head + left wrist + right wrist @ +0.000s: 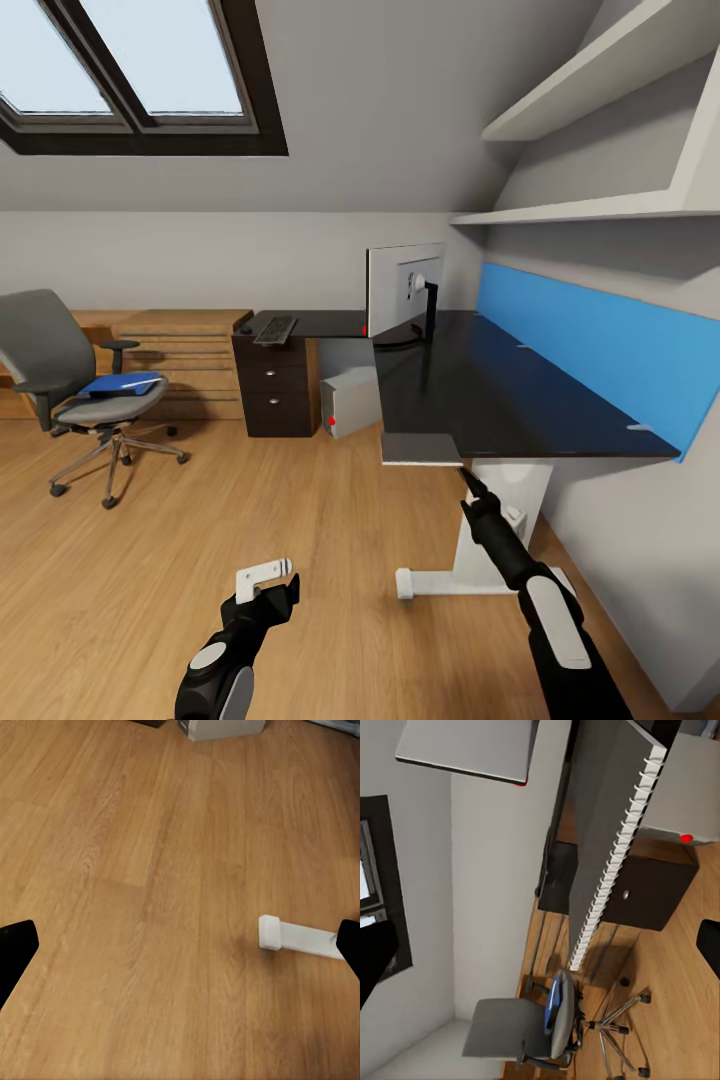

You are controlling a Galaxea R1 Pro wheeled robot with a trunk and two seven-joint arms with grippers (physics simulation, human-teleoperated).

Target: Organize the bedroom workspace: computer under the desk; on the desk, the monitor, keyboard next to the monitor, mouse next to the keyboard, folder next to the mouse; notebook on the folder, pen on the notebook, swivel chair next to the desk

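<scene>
head view / step: notebook (420, 448) handling, my read. It sits level with the near-left corner of the bench (520, 400), lower centre of frame.
head view / right pincer (468, 482): tip just under the notebook's near edge; contact cannot be told here.
head view / left pincer (268, 580): bottom centre, over bare floor (300, 520), holds nothing.
head view / counts: 1 monitor (405, 290) on the bench, 1 keyboard (275, 328) left of it, 1 computer (350, 400) under the bench, 1 swivel chair (60, 380) far left, 1 folder (120, 383) on its seat.
head view / pen: thin pale line on the folder, too small to confirm.
left wrist view: 2 dark fingertips at opposite frame edges, spread wide, nothing between; 1 white bench foot (300, 937) on the floor.
right wrist view: 2 fingertips at opposite edges, spread wide; the notebook's spiral runs between them, no clamp visible.
next move: the folder must reach the bench first, well apart from it now; the notebook goes on top after.
</scene>
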